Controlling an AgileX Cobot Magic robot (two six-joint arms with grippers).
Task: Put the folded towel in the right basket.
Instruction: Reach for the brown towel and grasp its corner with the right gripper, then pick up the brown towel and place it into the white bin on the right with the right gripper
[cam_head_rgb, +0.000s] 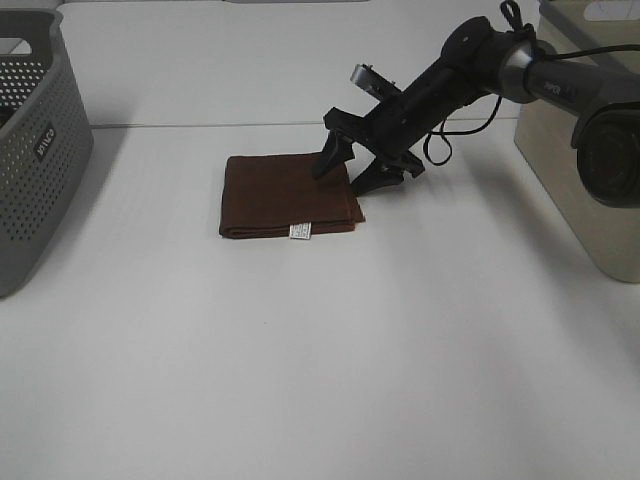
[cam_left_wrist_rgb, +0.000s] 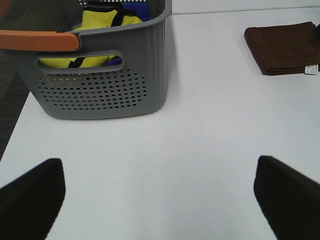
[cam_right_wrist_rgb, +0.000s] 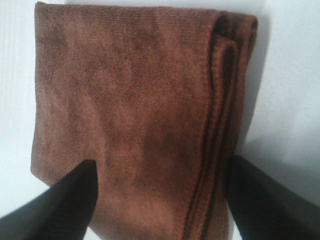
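Brown folded towel (cam_head_rgb: 288, 195) lies flat on the table (cam_head_rgb: 330, 350), well apart from the beige basket (cam_head_rgb: 585, 150). Grasp step: right gripper (cam_head_rgb: 345, 178) spread wide, straddling the towel edge facing that basket. Next, likely: pinch all layers, lift, clear its rim. Left gripper (cam_left_wrist_rgb: 160, 195) wide, empty. Count: one towel, two baskets including grey basket (cam_head_rgb: 40, 150), two grippers.

Lab-like test bench: plain white table (cam_head_rgb: 300, 350), grey perforated basket (cam_head_rgb: 30, 150).

High camera overlooking table (cam_head_rgb: 300, 380), right wrist close on towel (cam_right_wrist_rgb: 130, 100), left wrist far
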